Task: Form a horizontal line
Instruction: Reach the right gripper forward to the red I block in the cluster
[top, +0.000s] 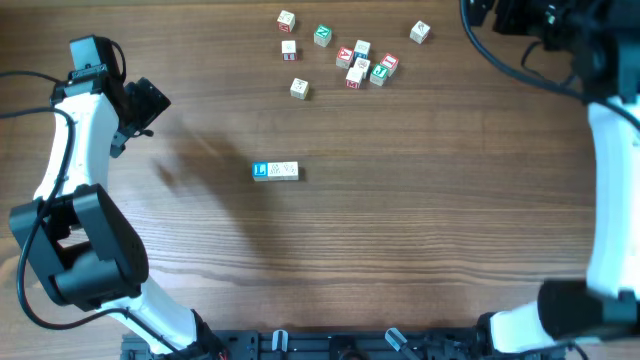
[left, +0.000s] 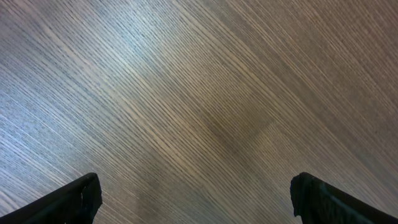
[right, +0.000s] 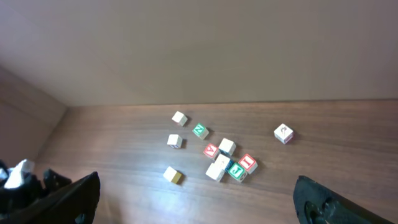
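Dark wood-grain table (top: 420, 240), an arm at either side, a short row laid mid-table.
The left gripper (left: 196, 200) and right gripper (right: 196, 198) both gape fully and hold nothing. The horizontal line (top: 276, 171), small wooden letter cubes set edge to edge with a blue "L" at its left end, lies centre-left. The loose red- and green-faced wooden cubes (top: 355, 72) cluster well apart. It seems best to take an outlying cube and set it flush against the row's right end without nudging.

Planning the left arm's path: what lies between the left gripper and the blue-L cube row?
Only bare wood table between the left gripper and the cube row; the overhead view shows it.
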